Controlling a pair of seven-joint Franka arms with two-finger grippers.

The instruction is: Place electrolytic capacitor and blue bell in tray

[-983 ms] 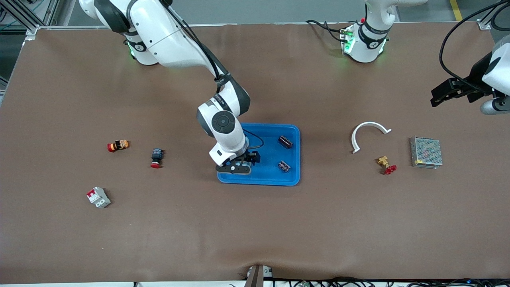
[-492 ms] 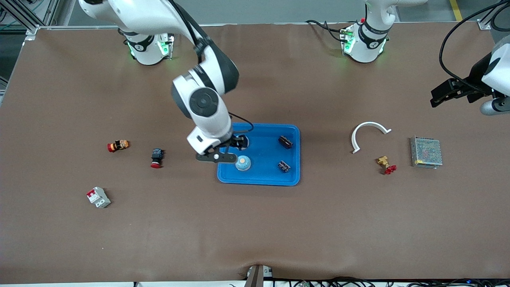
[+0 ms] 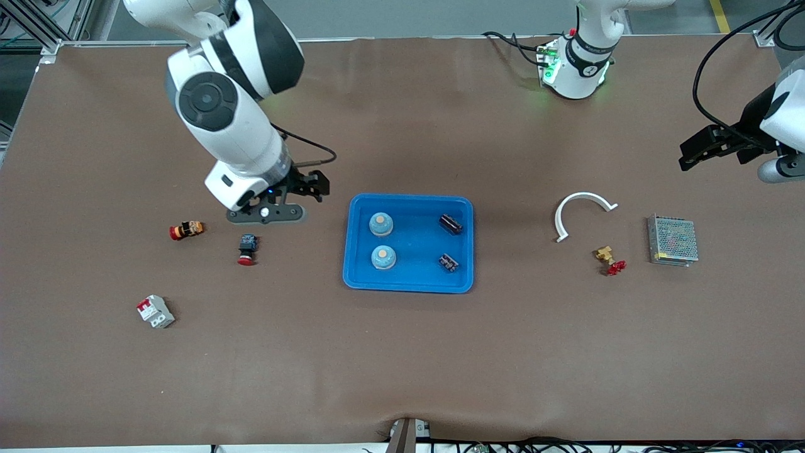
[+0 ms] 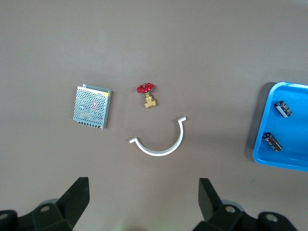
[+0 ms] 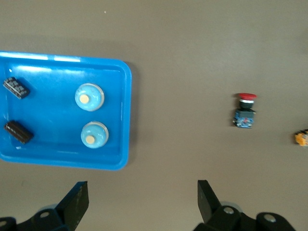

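Two blue bells (image 3: pixel 381 240) and two dark electrolytic capacitors (image 3: pixel 449 242) lie in the tray (image 3: pixel 408 283), a shallow bright-blue rectangle with rounded corners, in the middle of the brown table (image 3: pixel 402 352). The right gripper (image 3: pixel 295 200) hangs over bare table, fingers wide and empty. The left gripper (image 3: pixel 692 151) waits, also wide, near the left arm's end.

I see glossy white arm shells with black joint bands, green lights glowing at both bases, thin black cables looping off the wrists, and matte black fingers (image 5: pixel 76 199)
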